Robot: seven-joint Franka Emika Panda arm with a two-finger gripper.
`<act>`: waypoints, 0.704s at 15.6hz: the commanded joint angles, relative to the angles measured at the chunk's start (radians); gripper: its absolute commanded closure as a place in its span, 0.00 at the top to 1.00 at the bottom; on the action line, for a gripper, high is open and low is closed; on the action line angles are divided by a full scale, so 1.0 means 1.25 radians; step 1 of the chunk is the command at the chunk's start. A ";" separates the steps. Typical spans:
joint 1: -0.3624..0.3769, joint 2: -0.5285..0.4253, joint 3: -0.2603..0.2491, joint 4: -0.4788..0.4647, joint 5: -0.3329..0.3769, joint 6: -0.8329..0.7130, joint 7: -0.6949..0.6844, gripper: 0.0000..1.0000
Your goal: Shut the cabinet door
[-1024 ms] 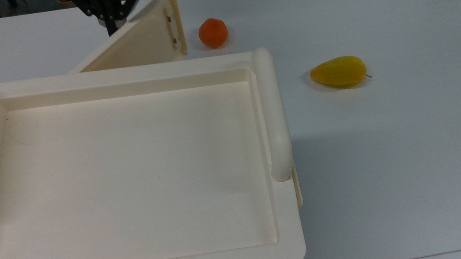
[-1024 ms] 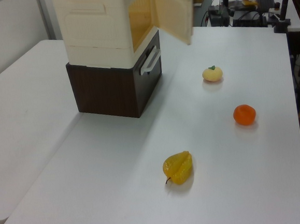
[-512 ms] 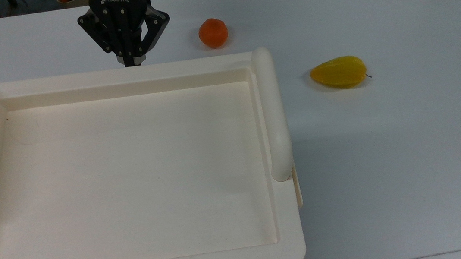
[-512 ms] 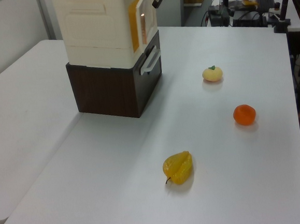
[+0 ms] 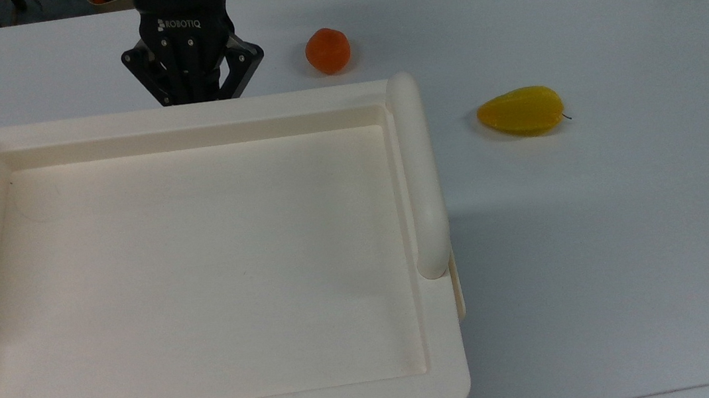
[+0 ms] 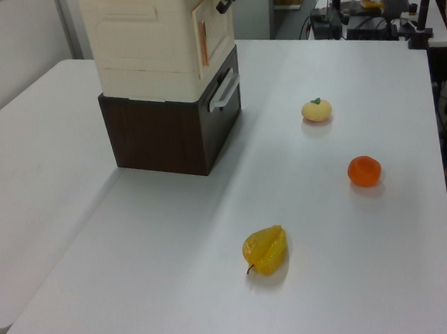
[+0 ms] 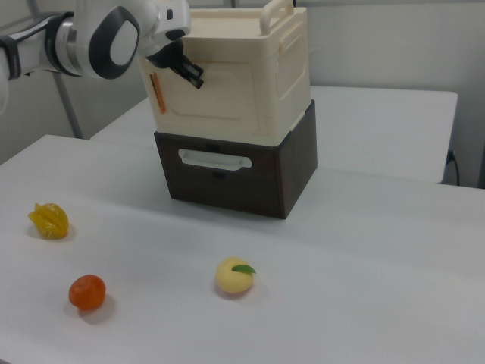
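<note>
White desk (image 7: 364,250) in a lab space, grey wall behind in the right view.

End effector (image 7: 184,69): presses against the cabinet door (image 7: 208,89) near the door's upper corner on the right view's left. Fingers look drawn close together, nothing between them; contact is a push, not a grasp.

Cabinet door: sits nearly flush in the front of the cabinet (image 7: 280,68). An orange strip shows along its edge on the right view's left, so possibly not fully seated. The cabinet stands on a dark brown drawer unit (image 7: 235,171).

Step in hand, as judged: final seating of the door. Push straight in, perpendicular to the panel, on the free edge away from the hinge; keep force light so the cabinet does not slide on its base.

Count:
- orange fruit (image 7: 87,292): 1
- yellow ridged fruit (image 7: 49,220): 1
- pale round fruit with green leaf (image 7: 234,276): 1
- cabinets: 1, door: 1
</note>
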State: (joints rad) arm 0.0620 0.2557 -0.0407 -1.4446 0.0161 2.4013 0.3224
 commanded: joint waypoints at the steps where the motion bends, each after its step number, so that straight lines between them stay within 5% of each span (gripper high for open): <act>1: 0.008 0.003 -0.004 -0.005 0.009 0.035 0.011 0.00; 11: 0.007 0.008 -0.003 -0.006 0.013 0.089 0.005 0.00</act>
State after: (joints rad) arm 0.0624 0.2662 -0.0407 -1.4451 0.0161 2.4676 0.3239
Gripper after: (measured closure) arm 0.991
